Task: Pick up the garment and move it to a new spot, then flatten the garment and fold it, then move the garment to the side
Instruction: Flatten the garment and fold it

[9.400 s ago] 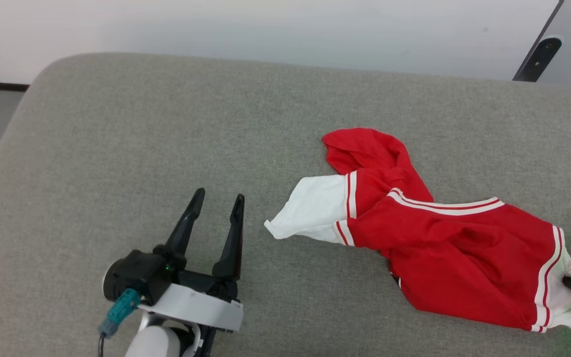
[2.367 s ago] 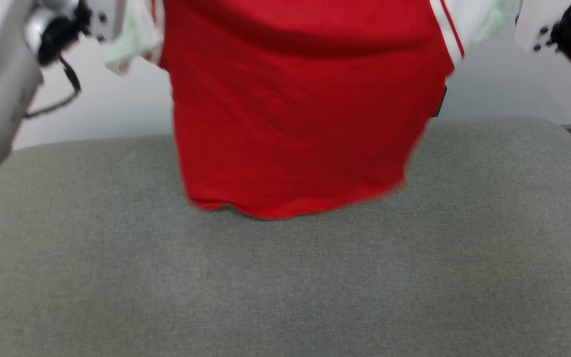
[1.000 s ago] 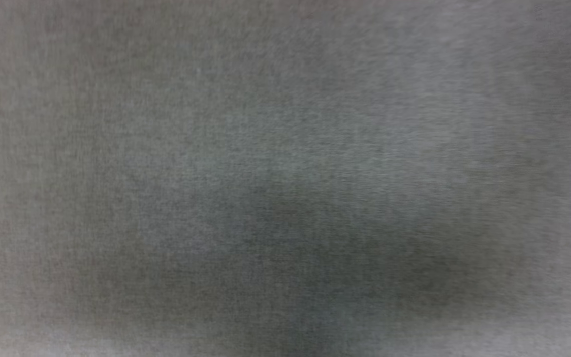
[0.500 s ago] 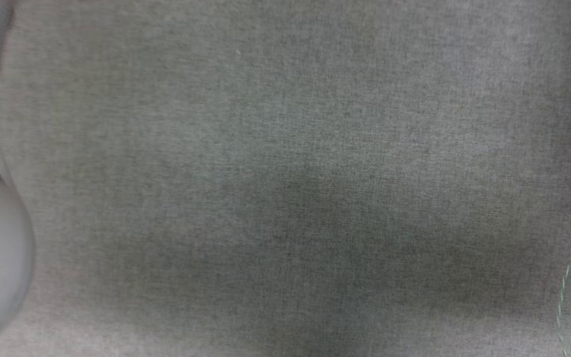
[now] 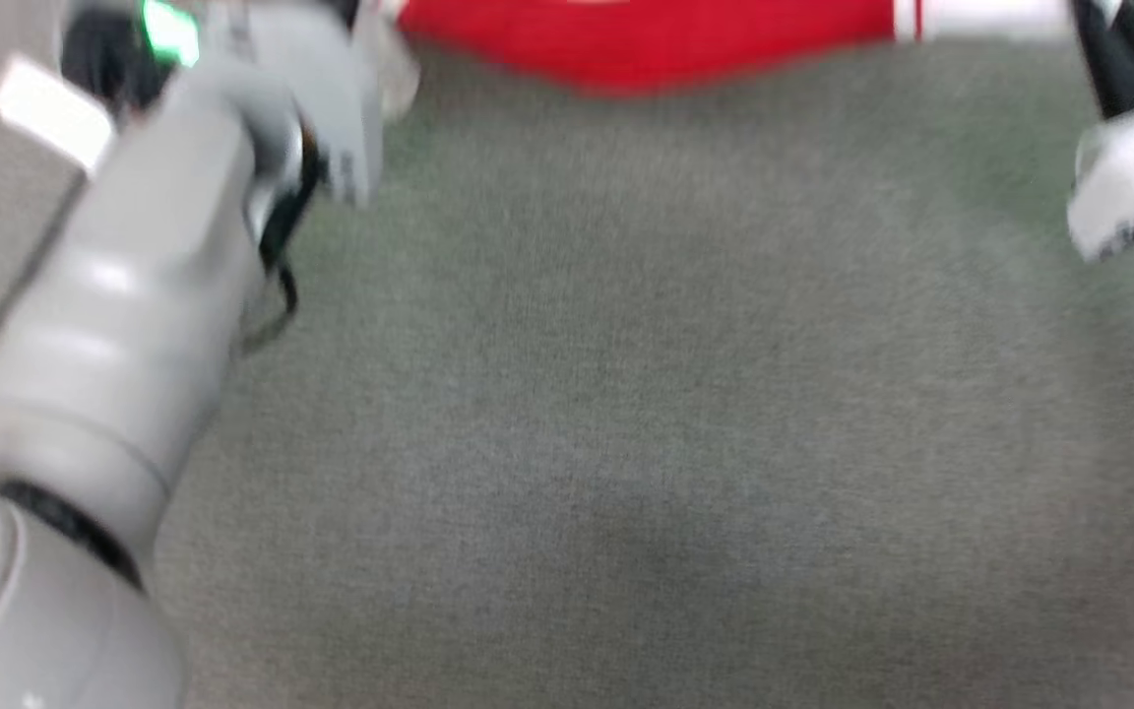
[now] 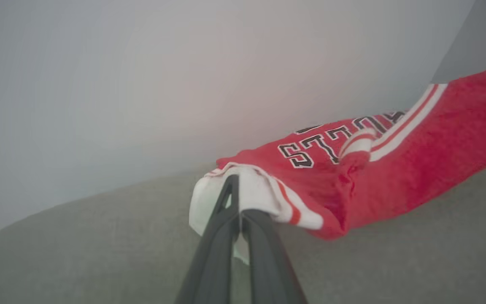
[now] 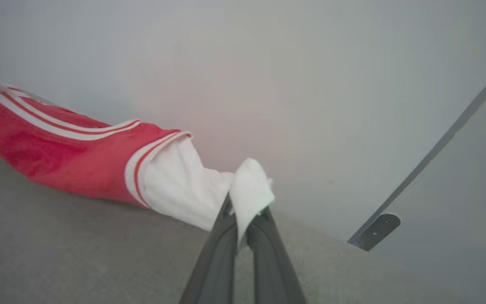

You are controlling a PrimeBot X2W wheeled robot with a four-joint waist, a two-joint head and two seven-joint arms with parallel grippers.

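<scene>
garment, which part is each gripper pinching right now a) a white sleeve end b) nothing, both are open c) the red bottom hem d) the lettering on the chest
a: the left gripper and the right gripper are each shut on white sleeve cloth of the garment.

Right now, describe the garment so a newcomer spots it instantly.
Find the grey fabric surface, far side by the pale wall. The garment spans between the left gripper and right gripper, each shut on a white sleeve. Red body, striped trim, black lettering.

Left forearm (image 5: 134, 325) pale grey, rounded, dark joint ring (image 5: 65, 527), green wrist light (image 5: 168, 30), thin black cable (image 5: 277, 305); left pincer fingers (image 6: 215, 257) long, dark, tapering.
</scene>
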